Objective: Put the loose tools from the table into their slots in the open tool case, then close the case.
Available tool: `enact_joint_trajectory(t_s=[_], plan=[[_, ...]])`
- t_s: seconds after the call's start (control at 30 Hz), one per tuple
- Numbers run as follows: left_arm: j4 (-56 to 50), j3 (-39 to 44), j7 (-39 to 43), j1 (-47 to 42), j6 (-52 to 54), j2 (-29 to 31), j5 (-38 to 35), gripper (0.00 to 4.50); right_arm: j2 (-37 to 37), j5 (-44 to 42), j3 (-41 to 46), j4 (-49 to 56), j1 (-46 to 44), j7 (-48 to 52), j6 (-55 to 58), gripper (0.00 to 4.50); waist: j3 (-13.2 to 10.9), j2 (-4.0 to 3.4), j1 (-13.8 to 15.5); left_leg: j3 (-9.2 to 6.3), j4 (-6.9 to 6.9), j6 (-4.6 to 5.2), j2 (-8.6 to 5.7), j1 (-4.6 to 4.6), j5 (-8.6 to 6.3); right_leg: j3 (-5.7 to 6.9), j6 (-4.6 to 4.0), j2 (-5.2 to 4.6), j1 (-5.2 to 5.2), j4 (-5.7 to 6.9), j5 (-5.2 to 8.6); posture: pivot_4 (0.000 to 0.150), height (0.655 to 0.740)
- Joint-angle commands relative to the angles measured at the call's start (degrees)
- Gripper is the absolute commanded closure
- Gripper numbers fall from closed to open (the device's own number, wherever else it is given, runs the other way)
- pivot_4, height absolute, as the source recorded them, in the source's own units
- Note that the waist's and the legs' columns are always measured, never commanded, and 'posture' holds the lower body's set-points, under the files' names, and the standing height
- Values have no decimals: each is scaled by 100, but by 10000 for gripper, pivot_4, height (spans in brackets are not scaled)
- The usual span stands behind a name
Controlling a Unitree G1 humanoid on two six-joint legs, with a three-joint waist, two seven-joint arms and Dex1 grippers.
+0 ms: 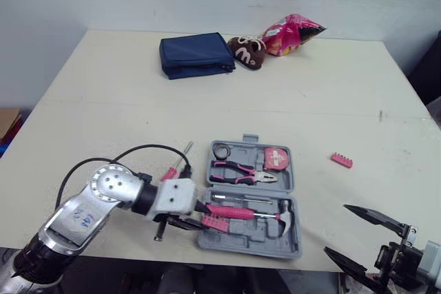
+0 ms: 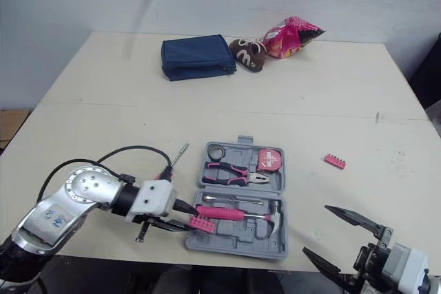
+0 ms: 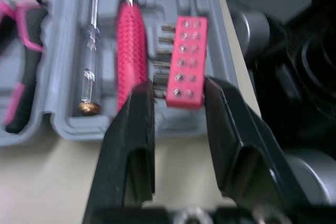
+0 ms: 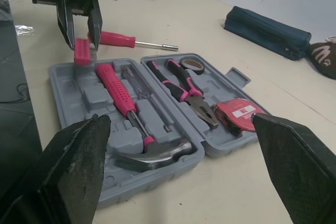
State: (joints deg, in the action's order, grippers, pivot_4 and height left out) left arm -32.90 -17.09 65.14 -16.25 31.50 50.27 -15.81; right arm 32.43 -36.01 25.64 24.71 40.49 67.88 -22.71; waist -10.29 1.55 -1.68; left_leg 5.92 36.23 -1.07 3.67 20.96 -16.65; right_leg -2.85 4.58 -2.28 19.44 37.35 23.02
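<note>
The grey tool case [image 1: 241, 242] lies open near the table's front edge. It holds pink-handled pliers [image 1: 238, 172], a tape measure [image 1: 277, 158], a pink-handled hammer [image 1: 244, 213] and a small screwdriver. My left gripper [image 1: 207, 219] is shut on a pink bit holder [image 3: 186, 61], held over the left end of the case's front half. A pink screwdriver [image 1: 176, 164] lies on the table just left of the case. A second pink bit holder [image 1: 341, 160] rests to the right. My right gripper [image 1: 357, 237] hangs open and empty off the front right edge.
At the back of the table sit a blue pouch [image 1: 196, 54], a brown plush item [image 1: 248, 51] and a pink snack bag [image 1: 289, 32]. A black cable [image 1: 131, 153] loops from my left arm over the table beside the screwdriver.
</note>
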Motion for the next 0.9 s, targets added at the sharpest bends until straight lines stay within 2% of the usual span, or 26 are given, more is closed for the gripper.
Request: enact_joint_trajectory(t_s=[0.03,0.13,0.6,0.67,0.9], plan=[[-547,-354,-312,-173,902,125,211,38251,-4,-181,299,276,216,-39,3,0,-1,-1,6,-2,1,-1,0,0,1,0,0,0,0,0,0,1500,7400],[-752,-571,-358,-275,1121,252,368,38251,-12,-193,377,378,305,-83,47,0,-4,-5,-5,0,0,-3,0,1,1,-3,0,0,1,-1,0,1500,7400],[-1002,-1151,-955,-594,1888,60,731,38251,-36,-136,355,739,345,-389,272,0,-6,-7,12,-3,2,-4,-2,1,5,-3,0,-1,0,0,0,1500,7400],[-987,-1318,-1090,-665,1991,109,967,38251,-34,-129,350,766,329,-423,294,0,-6,-7,13,-3,4,-4,-2,1,5,-3,0,-1,-2,1,0,1500,7400],[-1190,-1391,-1304,-729,2326,137,1069,38251,-3,-139,364,893,305,-528,418,0,-6,-7,19,-6,5,0,-4,0,6,-4,1,-2,-12,1,-1,1500,7400]])
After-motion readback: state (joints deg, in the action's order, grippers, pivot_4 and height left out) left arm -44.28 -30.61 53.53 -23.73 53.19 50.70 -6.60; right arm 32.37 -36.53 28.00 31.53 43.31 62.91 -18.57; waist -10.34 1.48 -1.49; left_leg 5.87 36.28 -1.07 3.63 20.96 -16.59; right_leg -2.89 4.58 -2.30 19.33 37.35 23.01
